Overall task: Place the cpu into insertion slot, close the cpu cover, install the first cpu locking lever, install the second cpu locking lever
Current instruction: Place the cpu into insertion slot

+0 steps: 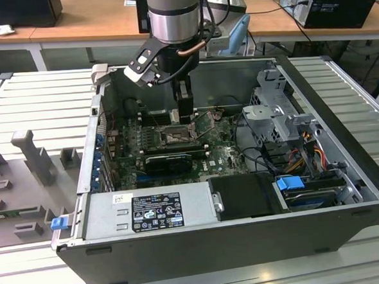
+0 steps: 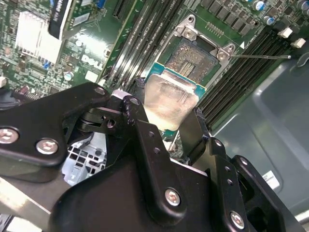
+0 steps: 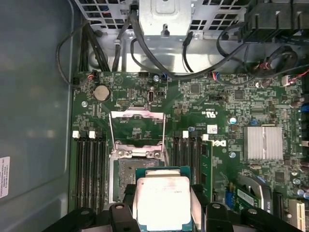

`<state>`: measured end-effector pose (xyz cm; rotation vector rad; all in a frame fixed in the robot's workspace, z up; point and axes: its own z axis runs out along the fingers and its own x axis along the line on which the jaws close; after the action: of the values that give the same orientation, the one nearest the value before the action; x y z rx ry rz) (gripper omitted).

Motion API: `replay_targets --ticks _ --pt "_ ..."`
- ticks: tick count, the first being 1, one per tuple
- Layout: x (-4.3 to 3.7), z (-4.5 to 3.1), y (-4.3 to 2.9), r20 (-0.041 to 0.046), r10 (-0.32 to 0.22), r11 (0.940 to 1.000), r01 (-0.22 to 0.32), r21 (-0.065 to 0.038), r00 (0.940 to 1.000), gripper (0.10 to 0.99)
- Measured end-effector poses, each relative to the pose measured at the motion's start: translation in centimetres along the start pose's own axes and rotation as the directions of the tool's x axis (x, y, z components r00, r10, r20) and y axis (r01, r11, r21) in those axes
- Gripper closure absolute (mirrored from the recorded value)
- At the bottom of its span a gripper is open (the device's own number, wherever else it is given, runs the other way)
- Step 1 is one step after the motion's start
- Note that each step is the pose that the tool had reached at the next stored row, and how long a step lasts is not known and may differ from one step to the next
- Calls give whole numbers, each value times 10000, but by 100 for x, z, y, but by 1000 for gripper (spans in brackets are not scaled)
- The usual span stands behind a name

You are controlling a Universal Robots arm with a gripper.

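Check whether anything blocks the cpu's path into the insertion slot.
Nothing visible does. The tool holds the cpu close by the uncovered insertion slot, and the cpu cover stands flipped back, away from the socket opening.

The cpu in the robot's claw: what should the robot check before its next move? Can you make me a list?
1. Gripper shut firmly on the cpu: ok, the chip sits between its fingers in both wrist views.
2. Cover flipped open, off the slot: ok.
3. Nothing lying in the slot: ok for the part that shows; the cpu hides the rest.
4. Lever swung away from the slot: ok in the second wrist view.
5. Cpu lined up square with the slot: cannot tell.
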<state>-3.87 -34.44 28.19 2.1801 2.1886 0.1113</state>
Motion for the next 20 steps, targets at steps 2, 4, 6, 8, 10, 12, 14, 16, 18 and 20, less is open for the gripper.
replay_targets --ticks 2,4,6,8,10,12,14,16,18,20 --pt "15 35 -4 2 -2 10000 2 1 10000 557" --pt "29 77 -11 1 -2 10000 2 1 10000 557" --pt "39 127 -27 1 -12 10000 12 1 10000 557" --pt "48 217 -70 -6 -83 10000 83 2 10000 557" --pt "59 273 -92 -11 -143 9999 143 2 9999 557" --pt "83 309 -113 -11 -144 9999 144 3 9999 557" --pt "103 358 -124 -11 -143 9999 143 2 9999 557" --pt "113 395 -131 -11 -142 9999 142 2 9999 557" --pt "116 434 -137 -10 -143 9999 143 3 9999 557" --pt "120 486 -144 -10 -145 9999 145 3 9999 557"
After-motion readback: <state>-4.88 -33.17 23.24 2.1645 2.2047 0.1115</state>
